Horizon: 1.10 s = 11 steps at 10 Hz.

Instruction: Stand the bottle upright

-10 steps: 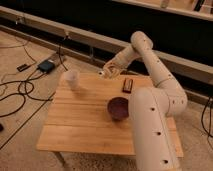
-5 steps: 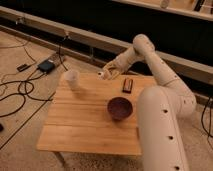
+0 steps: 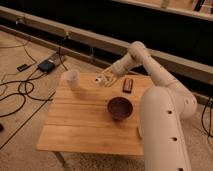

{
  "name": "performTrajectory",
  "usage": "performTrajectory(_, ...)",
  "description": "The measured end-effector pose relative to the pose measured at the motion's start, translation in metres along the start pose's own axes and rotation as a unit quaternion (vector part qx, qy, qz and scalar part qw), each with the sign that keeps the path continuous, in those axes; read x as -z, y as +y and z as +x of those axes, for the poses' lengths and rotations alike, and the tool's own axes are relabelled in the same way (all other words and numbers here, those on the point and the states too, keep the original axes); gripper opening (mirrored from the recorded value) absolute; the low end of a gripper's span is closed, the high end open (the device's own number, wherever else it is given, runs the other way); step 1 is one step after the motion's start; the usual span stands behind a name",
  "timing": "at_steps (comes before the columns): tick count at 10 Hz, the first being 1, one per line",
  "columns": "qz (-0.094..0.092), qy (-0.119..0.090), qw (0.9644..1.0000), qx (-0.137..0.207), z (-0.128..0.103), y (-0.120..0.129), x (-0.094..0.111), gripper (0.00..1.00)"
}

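Note:
The bottle [image 3: 100,78] is a small pale shape with a white end. It lies roughly on its side at the tip of my gripper [image 3: 103,79], well above the far part of the wooden table [image 3: 85,125]. The gripper is at the end of the arm, which reaches in from the right, and looks shut on the bottle. The bottle is a short way right of the pale translucent cup [image 3: 72,79], which stands upright near the table's far left corner. The bottle is clear of the tabletop.
A dark round bowl [image 3: 120,107] sits right of the table's centre. A small dark flat object [image 3: 128,85] lies near the far right edge. My white arm [image 3: 162,125] fills the right foreground. Cables and a black box [image 3: 46,65] lie on the floor at left.
The gripper with the bottle has come down a little toward the tabletop. The cup, the bowl and the dark object have not moved.

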Motion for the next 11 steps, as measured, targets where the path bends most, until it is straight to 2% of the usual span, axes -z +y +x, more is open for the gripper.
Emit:
performTrajectory(3,-0.006,0.02,0.9996,-0.021,0.003,0.003,-0.013,0.0)
performTrajectory(6,-0.018,0.046,0.997,-0.06,0.012,0.009,-0.019,0.0)
performTrajectory(11,-0.019,0.048,0.9968,-0.062,0.012,0.009,-0.02,0.0)
